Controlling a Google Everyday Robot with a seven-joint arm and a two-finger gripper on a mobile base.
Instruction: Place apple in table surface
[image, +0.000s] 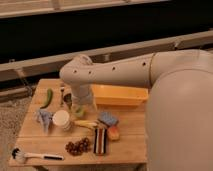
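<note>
The apple (114, 132), small and orange-red, lies on the light wooden table surface (130, 142) right of centre, beside a blue sponge (107, 119). My gripper (76, 106) hangs from the white arm (115, 74) over the table's middle-left, just above a small green cup (79, 112). The gripper is well left of the apple and apart from it. The arm's wrist hides much of the gripper.
An orange plastic bin (120, 95) stands at the back right. A white cup (62, 120), a grey-blue cloth (44, 119), a banana (86, 123), dark grapes (77, 146), a striped object (100, 141), a green vegetable (47, 97) and a brush (30, 156) lie on the table.
</note>
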